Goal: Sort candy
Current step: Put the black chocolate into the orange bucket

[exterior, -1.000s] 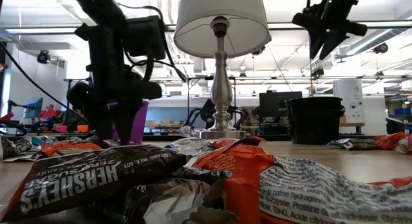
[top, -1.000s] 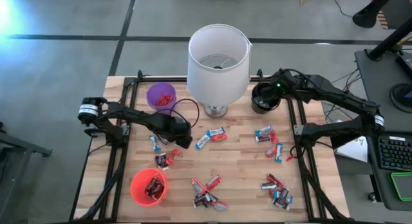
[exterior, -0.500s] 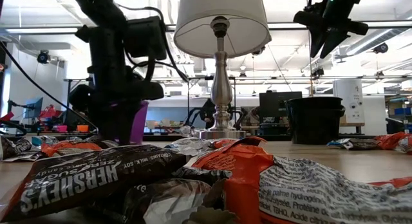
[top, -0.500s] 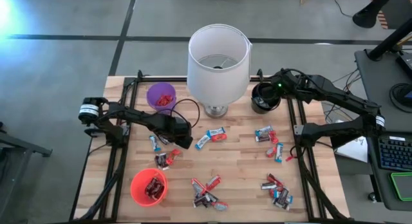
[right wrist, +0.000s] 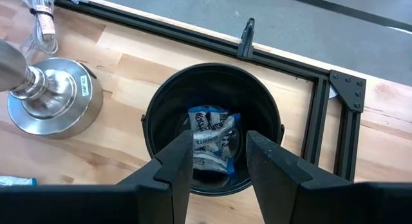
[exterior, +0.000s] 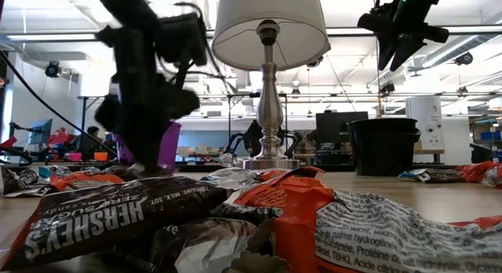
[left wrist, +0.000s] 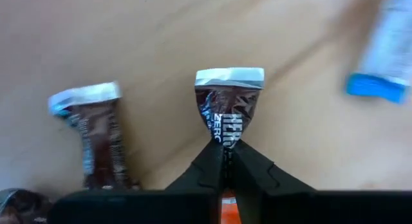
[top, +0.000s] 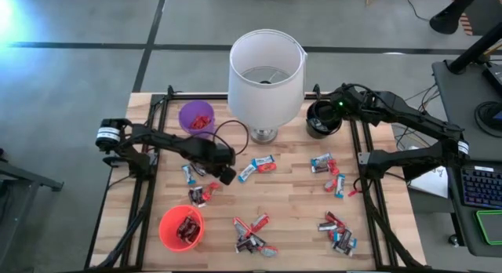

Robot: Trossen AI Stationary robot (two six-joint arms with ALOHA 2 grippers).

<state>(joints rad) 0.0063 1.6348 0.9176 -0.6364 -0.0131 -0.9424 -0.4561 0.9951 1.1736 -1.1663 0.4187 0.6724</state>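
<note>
Dark brown foil marks the candy bar (left wrist: 229,112) now pinched across its middle between the fingers of the left gripper (left wrist: 223,161), which stood apart a second ago and have since been brought together on the wrapper. In the left wrist view a second brown bar (left wrist: 96,143) is seen lying beside it on the wooden table (left wrist: 161,31), apart from it, with a light blue-and-white bar (left wrist: 383,56) farther off. In the high view the left gripper (top: 222,172) is placed between the purple cup (top: 196,117) and the red cup (top: 181,227), just above a small cluster of candy (top: 200,194); whether the pinched bar has left the wood cannot be told. The closing is judged to mean that a grasp has been made and a lift and a carry to a cup are next; brown bars are seen in the red cup, so that is the likely place. The grip is across the middle of the bar, but a slip is possible. Further candy is scattered in clusters (top: 252,234) near the front edge and at the right (top: 336,231). The right gripper (right wrist: 217,153) is held with its fingers apart over the black cup (right wrist: 161,114), in which blue-and-white bars (right wrist: 211,137) lie, beside the lamp (top: 265,69).
</note>
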